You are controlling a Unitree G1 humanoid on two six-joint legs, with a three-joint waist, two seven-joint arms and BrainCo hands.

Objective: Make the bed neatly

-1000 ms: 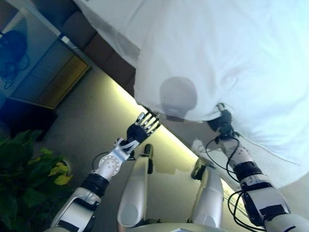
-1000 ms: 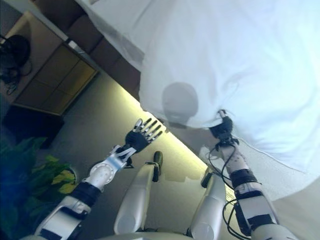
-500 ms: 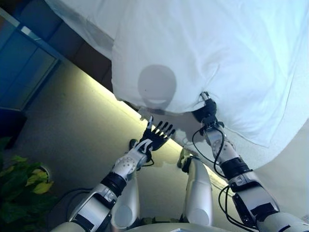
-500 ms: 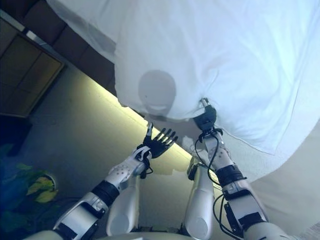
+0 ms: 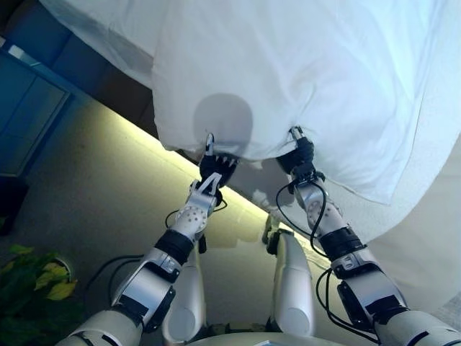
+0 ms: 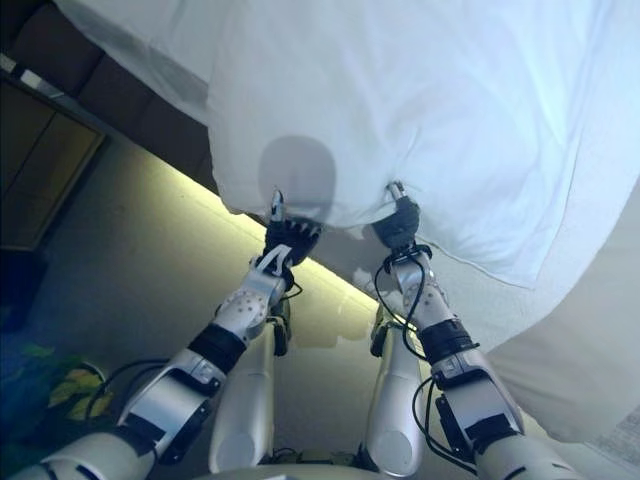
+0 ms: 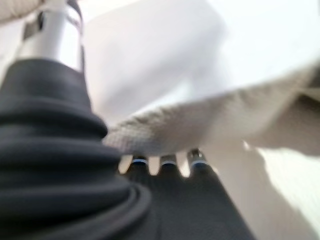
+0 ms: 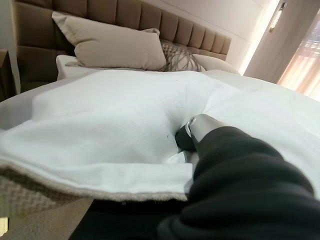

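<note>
A white duvet [image 5: 302,72] lies over the bed, and its edge hangs over the side in front of me. My left hand [image 5: 212,167] is at that edge. In the left wrist view its fingers [image 7: 167,161] run straight under the textured hem [image 7: 200,125], with the thumb above the cloth. My right hand [image 5: 299,155] is a little to the right on the same edge, shut on the duvet. In the right wrist view its thumb [image 8: 197,125] presses into the white cloth [image 8: 100,115].
A beige pillow [image 8: 115,47] and a patterned pillow [image 8: 180,52] lean on the padded headboard [image 8: 125,17]. The dark bed base [image 5: 108,79] has a lit strip [image 5: 140,130] below it. A cabinet [image 6: 40,170] and a plant [image 5: 32,281] stand on my left.
My left hand has moved from the open air beside the bed to the duvet's edge and slid its fingers under the hem. My right hand keeps its hold. The camera has shifted.
</note>
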